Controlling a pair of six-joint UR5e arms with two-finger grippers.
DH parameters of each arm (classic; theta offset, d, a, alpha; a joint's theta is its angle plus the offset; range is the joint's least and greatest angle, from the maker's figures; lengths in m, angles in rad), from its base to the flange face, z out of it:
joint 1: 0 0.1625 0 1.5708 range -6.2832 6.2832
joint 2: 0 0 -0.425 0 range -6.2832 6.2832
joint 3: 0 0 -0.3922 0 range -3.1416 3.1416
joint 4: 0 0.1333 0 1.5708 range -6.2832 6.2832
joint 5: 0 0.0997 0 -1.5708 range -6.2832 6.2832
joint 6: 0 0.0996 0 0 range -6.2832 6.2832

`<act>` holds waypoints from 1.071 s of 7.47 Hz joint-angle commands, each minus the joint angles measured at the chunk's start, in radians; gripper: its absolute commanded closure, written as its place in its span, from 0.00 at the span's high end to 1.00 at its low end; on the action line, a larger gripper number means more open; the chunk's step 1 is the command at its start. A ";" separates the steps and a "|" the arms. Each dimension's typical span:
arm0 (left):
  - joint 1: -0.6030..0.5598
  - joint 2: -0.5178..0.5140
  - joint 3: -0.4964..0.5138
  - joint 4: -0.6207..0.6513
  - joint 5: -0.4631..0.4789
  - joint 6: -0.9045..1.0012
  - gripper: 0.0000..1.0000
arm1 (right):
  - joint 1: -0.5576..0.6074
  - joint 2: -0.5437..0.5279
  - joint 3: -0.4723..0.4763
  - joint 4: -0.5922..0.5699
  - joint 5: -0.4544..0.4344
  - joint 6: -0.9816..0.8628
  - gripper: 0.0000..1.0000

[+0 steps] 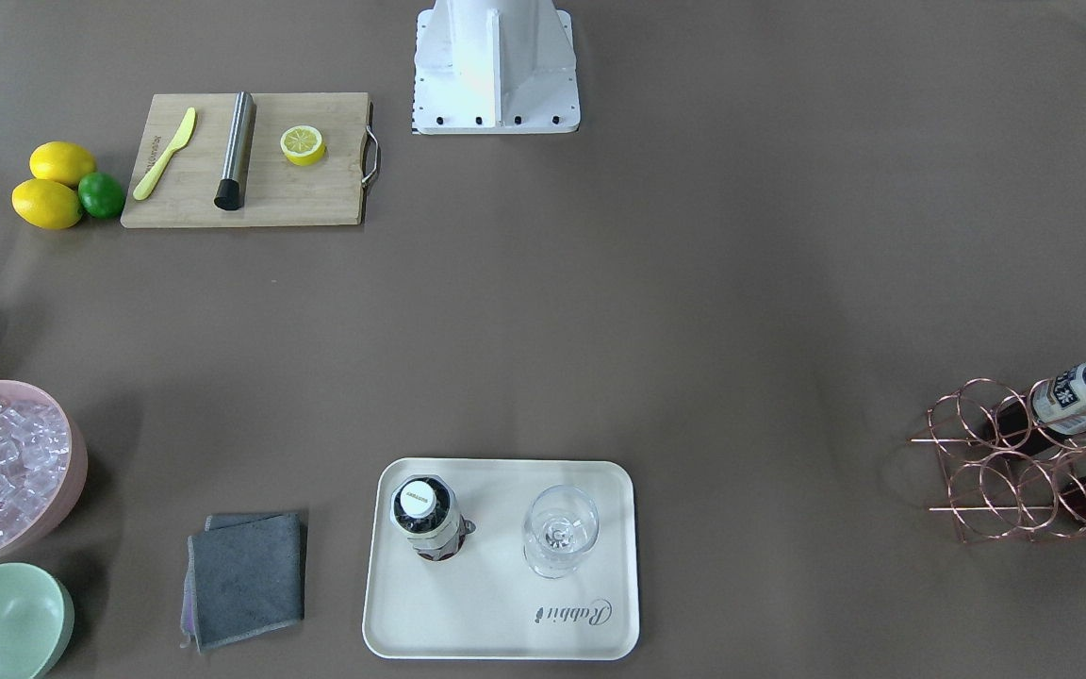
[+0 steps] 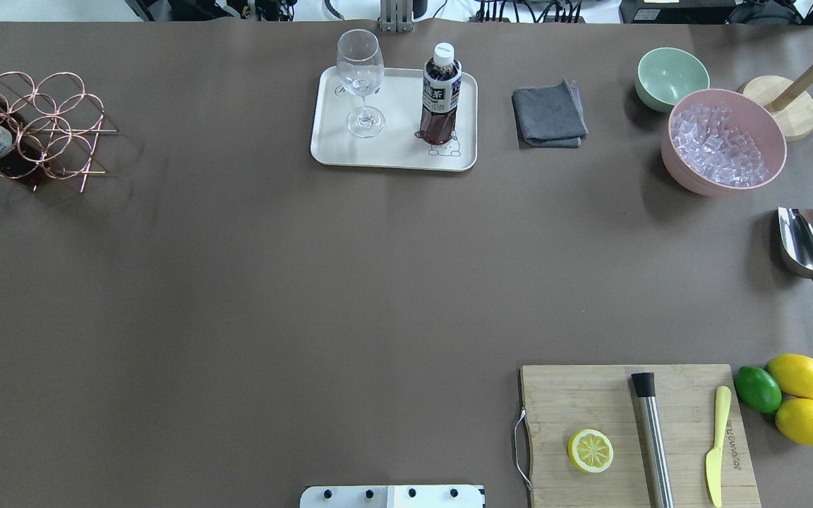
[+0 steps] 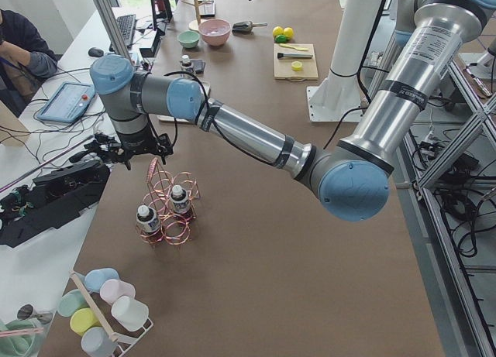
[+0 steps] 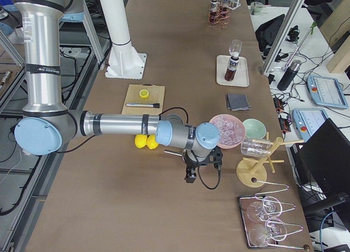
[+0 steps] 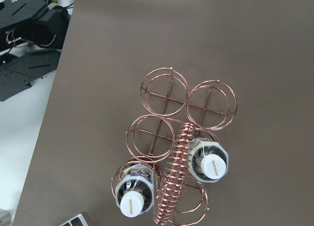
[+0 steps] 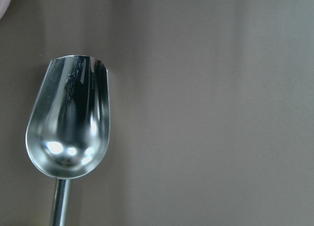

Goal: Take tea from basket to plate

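Observation:
One tea bottle [image 1: 427,514] stands upright on the cream plate [image 1: 496,613], beside a wine glass [image 1: 559,530]; both also show in the overhead view, the bottle [image 2: 440,95] on the plate [image 2: 392,152]. Two more tea bottles [image 5: 208,162] [image 5: 133,196] sit in rings of the copper wire basket [image 5: 164,96], which stands at the table's left end [image 2: 46,120]. My left gripper [image 3: 130,152] hovers above the basket; it shows only in the exterior left view, and it is open. My right gripper [image 4: 199,173] hangs over a steel scoop [image 6: 68,123]; it is open too.
A pink bowl of ice [image 2: 724,141], a pale green bowl [image 2: 671,77] and a grey cloth [image 2: 549,113] lie right of the plate. A wooden cutting board [image 2: 632,430] holds a lemon half, a steel rod and a yellow knife; lemons and a lime [image 2: 791,395] lie beside it.

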 commanded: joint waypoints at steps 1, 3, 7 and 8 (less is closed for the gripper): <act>-0.021 0.145 -0.118 0.047 -0.004 -0.531 0.98 | 0.056 -0.016 0.027 -0.002 -0.067 0.002 1.00; 0.005 0.215 -0.124 0.040 0.003 -0.794 0.98 | 0.056 -0.016 0.027 -0.002 -0.061 0.003 1.00; 0.022 0.412 -0.118 -0.170 0.004 -0.862 0.98 | 0.054 -0.018 0.031 -0.002 -0.057 0.002 1.00; 0.023 0.455 -0.118 -0.210 0.004 -0.901 0.98 | 0.054 -0.016 0.030 -0.002 -0.057 0.002 1.00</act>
